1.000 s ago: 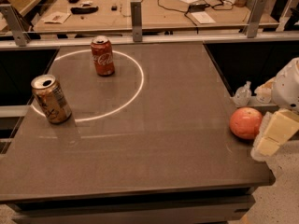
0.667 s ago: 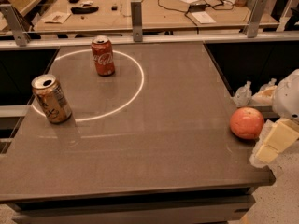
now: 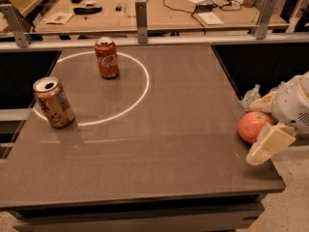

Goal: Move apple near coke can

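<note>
Round orange-red apple (image 3: 252,125) sits at four o'clock, ungrasped; the white gripper (image 3: 256,129) straddles it, fingers apart. The red aluminium coke can (image 3: 106,58) waits at eleven.

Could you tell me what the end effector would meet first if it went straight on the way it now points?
Most likely the apple. The end effector, at the table's right edge, points mostly down, tilted a little left, with the fruit between its open fingers, though depth is unclear.

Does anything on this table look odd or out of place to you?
Nothing is spilled or damaged. The tan-gold can near the left edge seems to lean, though that may be the camera angle; the coke can stands upright. The apple sits close to the right edge of the table, with the gripper at it.
</note>
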Robot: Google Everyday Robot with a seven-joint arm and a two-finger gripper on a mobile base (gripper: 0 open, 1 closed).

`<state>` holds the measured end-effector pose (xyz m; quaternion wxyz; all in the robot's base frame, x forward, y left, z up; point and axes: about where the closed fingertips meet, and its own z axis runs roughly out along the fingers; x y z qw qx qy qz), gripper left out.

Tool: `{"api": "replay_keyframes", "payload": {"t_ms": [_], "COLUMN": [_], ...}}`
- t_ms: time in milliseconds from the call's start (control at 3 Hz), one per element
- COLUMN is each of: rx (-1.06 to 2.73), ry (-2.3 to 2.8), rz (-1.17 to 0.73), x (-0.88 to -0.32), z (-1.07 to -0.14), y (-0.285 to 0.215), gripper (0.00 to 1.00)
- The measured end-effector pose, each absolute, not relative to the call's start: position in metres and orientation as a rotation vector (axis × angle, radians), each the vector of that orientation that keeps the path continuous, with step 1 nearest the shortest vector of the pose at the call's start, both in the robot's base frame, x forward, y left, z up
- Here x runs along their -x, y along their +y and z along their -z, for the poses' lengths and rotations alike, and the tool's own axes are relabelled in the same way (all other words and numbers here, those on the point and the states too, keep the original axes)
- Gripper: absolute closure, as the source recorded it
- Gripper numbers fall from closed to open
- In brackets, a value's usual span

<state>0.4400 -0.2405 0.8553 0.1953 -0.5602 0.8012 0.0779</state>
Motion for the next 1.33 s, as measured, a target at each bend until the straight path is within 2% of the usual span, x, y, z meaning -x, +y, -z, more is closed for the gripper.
{"api": "replay_keyframes", "payload": {"t_ms": [333,1000,1333], "rx": [1.576,1.569,1.474], "ry": [2.180,1.899,1.867], "rz": [-0.226,-0.171,-0.268], "x": [-0.443,-0.445,-0.455], "z": [-0.862,-0.940,-0.951], "y": [-0.237,-0.233,-0.231], "gripper": [0.41,0.87,1.00]}}
